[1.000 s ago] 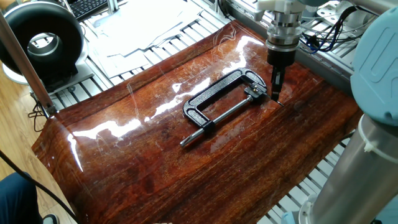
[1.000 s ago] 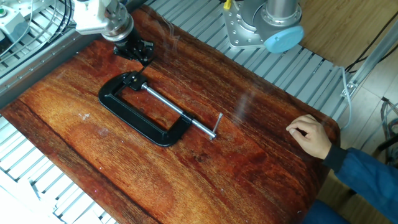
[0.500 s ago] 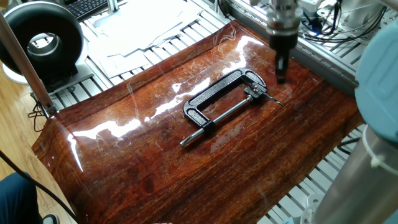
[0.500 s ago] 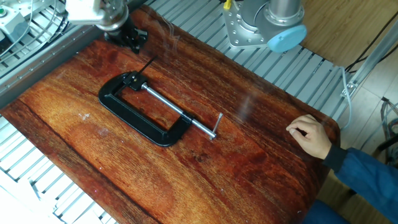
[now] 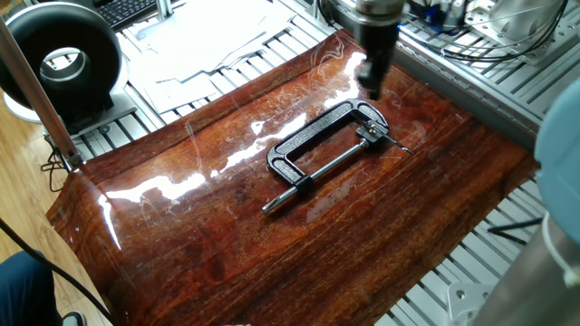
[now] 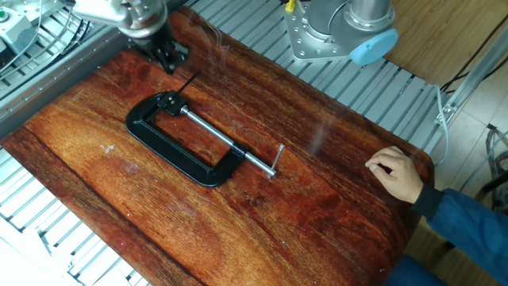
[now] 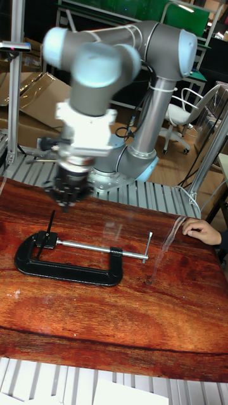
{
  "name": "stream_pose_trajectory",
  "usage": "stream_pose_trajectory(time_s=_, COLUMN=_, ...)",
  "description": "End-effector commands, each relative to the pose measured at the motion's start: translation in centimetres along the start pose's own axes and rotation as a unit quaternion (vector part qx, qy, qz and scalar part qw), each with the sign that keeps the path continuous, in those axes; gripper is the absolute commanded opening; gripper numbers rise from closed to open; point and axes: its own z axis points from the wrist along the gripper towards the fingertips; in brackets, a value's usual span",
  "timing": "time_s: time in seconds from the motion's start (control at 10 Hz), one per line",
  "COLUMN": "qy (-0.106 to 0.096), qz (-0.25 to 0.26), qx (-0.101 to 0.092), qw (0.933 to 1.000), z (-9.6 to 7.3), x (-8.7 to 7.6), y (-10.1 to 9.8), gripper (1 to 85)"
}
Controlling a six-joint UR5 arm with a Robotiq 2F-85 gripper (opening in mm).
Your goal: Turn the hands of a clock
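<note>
A black C-clamp [image 5: 317, 145] [image 6: 178, 143] [image 7: 63, 262] lies on the wooden table. Its jaw holds the small clock [image 5: 370, 135] [image 6: 168, 102] [image 7: 45, 239], whose thin black hand [image 5: 399, 146] [image 6: 187, 83] [image 7: 49, 225] sticks out past the clamp. My gripper [image 5: 372, 80] [image 6: 165, 57] [image 7: 65, 195] hovers blurred above the table, high over the clamp's jaw end and clear of it. Its fingers look shut, with nothing between them.
A person's hand [image 6: 397, 176] [image 7: 204, 231] rests on the table edge opposite the clamp. My arm's base [image 6: 341, 32] stands on the slatted frame behind the table. A black round device [image 5: 59, 59] and papers [image 5: 208, 32] lie off the table.
My gripper has lifted from the tip of the clock's hand and drifted toward the clamp's jaw end. Neither the clamp nor the clock's hand has visibly shifted.
</note>
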Motion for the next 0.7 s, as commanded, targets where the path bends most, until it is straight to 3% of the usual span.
stream_pose_trajectory(time_s=0.0, qy=-0.033, qz=0.044, qx=-0.012, qw=0.9984, z=-1.9, x=-3.1, y=4.3, gripper=1.0)
stream_pose_trajectory(time_s=0.4, qy=-0.057, qz=0.010, qx=-0.016, qw=0.9982, z=-1.9, x=-4.5, y=4.5, gripper=1.0)
stream_pose_trajectory(time_s=0.6, qy=-0.059, qz=0.004, qx=-0.034, qw=0.9977, z=-1.8, x=-4.8, y=5.7, gripper=1.0)
